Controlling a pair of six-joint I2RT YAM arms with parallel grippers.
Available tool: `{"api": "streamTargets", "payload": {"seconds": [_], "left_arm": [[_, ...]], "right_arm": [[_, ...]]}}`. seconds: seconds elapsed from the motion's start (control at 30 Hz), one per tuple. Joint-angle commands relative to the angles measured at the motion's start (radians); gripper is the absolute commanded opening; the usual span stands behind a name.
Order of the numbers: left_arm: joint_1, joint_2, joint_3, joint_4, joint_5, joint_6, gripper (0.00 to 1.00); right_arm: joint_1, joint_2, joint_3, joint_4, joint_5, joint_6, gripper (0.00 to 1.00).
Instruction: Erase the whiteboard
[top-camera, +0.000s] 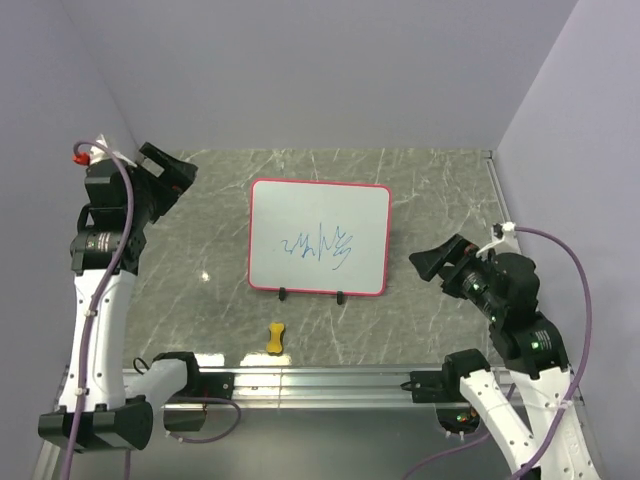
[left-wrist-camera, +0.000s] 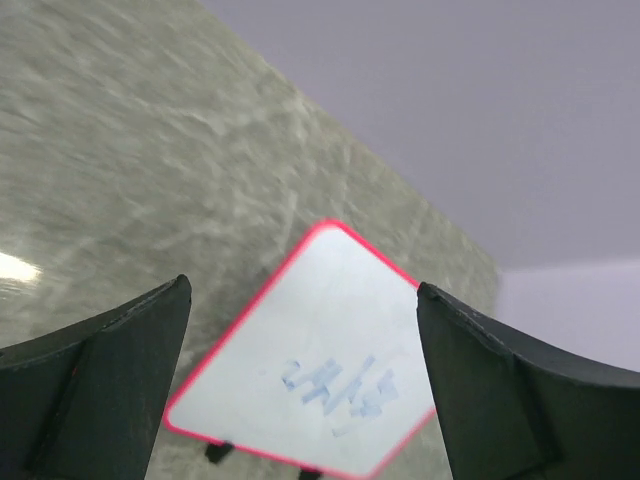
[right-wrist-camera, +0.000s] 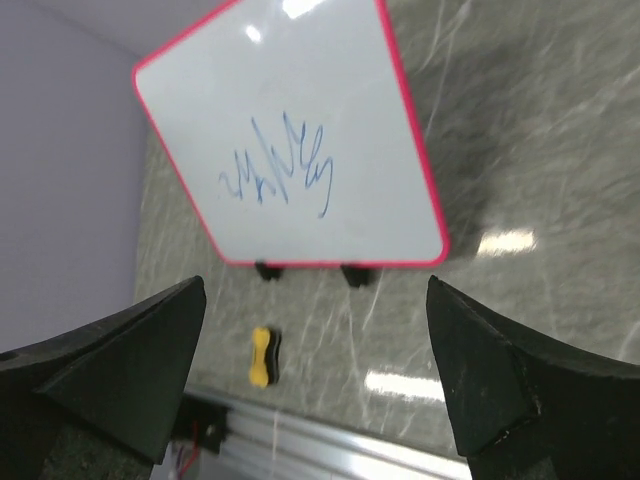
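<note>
The whiteboard (top-camera: 319, 237) lies flat in the middle of the table, white with a red-pink rim, blue scribbles (top-camera: 318, 245) at its centre and two black clips on its near edge. It also shows in the left wrist view (left-wrist-camera: 320, 360) and the right wrist view (right-wrist-camera: 290, 140). A small yellow bone-shaped eraser (top-camera: 275, 339) lies on the table in front of the board, also seen in the right wrist view (right-wrist-camera: 262, 358). My left gripper (top-camera: 172, 172) is open and empty, raised left of the board. My right gripper (top-camera: 432, 262) is open and empty, raised right of the board.
The grey marbled table (top-camera: 200, 260) is walled at the back and both sides. A metal rail (top-camera: 320, 383) runs along the near edge, by the arm bases.
</note>
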Motion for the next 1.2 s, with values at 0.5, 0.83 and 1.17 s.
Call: {"api": "streamTargets", "payload": {"seconds": [0.5, 0.83, 1.17], "left_arm": [[-0.419, 0.001, -0.247, -0.346, -0.237, -0.120, 0.87], [-0.774, -0.219, -0.603, -0.340, -0.158, -0.492, 0.70], [-1.034, 0.031, -0.736, -0.046, -0.116, -0.598, 0.68]], "right_arm": [[0.890, 0.670, 0.474, -0.302, 0.536, 0.297, 0.93], [0.944, 0.905, 0.547, -0.241, 0.475, 0.330, 0.95], [0.907, 0.879, 0.607, -0.282, 0.503, 0.316, 0.96]]}}
